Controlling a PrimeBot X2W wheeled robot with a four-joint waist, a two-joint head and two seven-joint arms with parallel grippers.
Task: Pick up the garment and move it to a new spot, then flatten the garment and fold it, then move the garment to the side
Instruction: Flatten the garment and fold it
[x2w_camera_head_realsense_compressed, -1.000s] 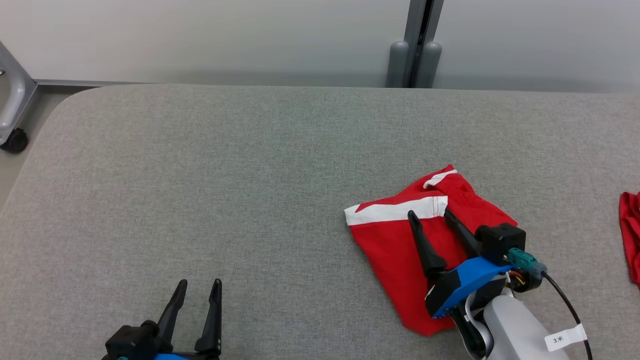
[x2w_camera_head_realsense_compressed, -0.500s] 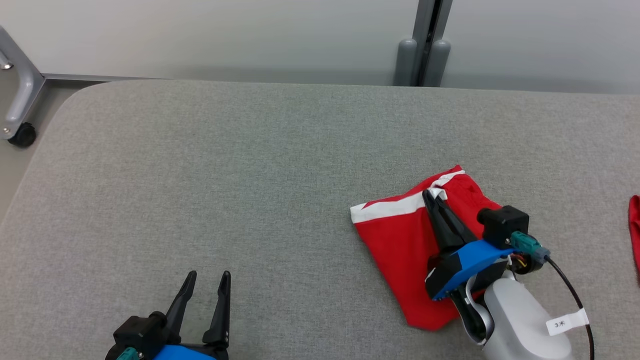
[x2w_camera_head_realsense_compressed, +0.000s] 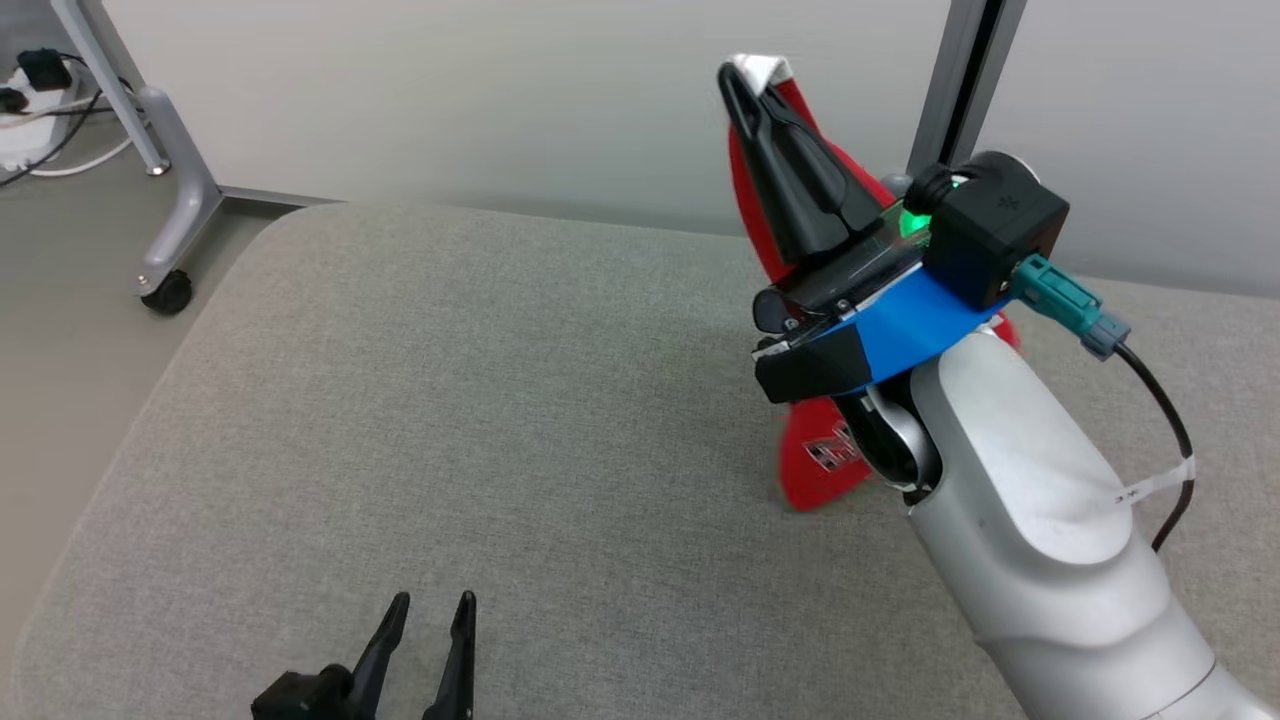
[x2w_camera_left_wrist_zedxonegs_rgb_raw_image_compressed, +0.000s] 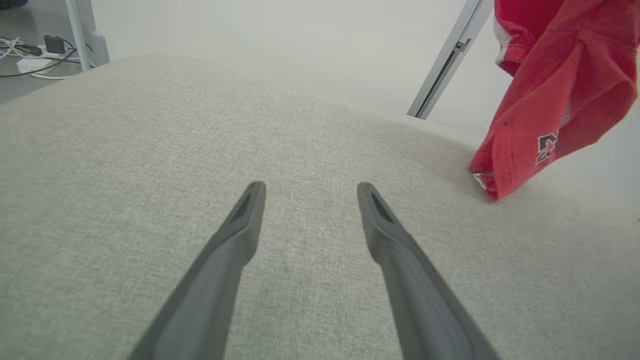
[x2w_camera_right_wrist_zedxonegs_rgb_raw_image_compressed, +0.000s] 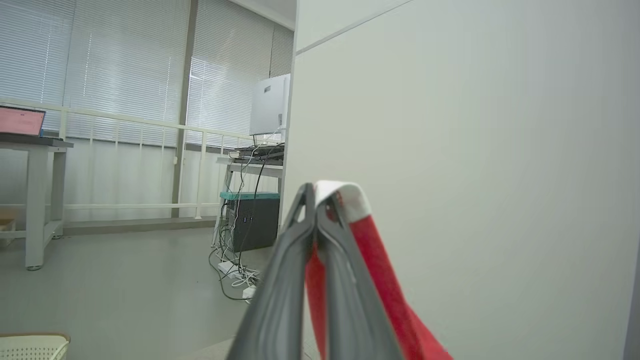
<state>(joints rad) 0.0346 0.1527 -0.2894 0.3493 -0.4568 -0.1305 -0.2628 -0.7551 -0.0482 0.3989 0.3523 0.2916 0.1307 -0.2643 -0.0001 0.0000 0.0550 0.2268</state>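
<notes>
The garment (x2w_camera_head_realsense_compressed: 815, 465) is red with a white band and a small printed patch. It hangs from my right gripper (x2w_camera_head_realsense_compressed: 738, 82), which is raised high over the grey padded table (x2w_camera_head_realsense_compressed: 450, 400) and shut on the white band. In the right wrist view the closed gripper (x2w_camera_right_wrist_zedxonegs_rgb_raw_image_compressed: 314, 197) pinches the white edge of the garment (x2w_camera_right_wrist_zedxonegs_rgb_raw_image_compressed: 350, 200). The garment's (x2w_camera_left_wrist_zedxonegs_rgb_raw_image_compressed: 550, 100) lower end hangs above the table in the left wrist view. My left gripper (x2w_camera_head_realsense_compressed: 430, 610) is open and low near the table's front edge, its fingers (x2w_camera_left_wrist_zedxonegs_rgb_raw_image_compressed: 245, 220) apart over bare fabric.
A metal frame leg on a caster (x2w_camera_head_realsense_compressed: 165, 290) stands on the floor beyond the table's left corner, with cables (x2w_camera_head_realsense_compressed: 30, 90) behind it. A grey post (x2w_camera_head_realsense_compressed: 960, 90) rises against the pale wall at the back. In the right wrist view, desks and computer gear (x2w_camera_right_wrist_zedxonegs_rgb_raw_image_compressed: 252, 220) stand farther off.
My right gripper closed on the garment's white band and lifted it high off the table, so the garment now hangs. The head camera has shifted. The left gripper stays open.
</notes>
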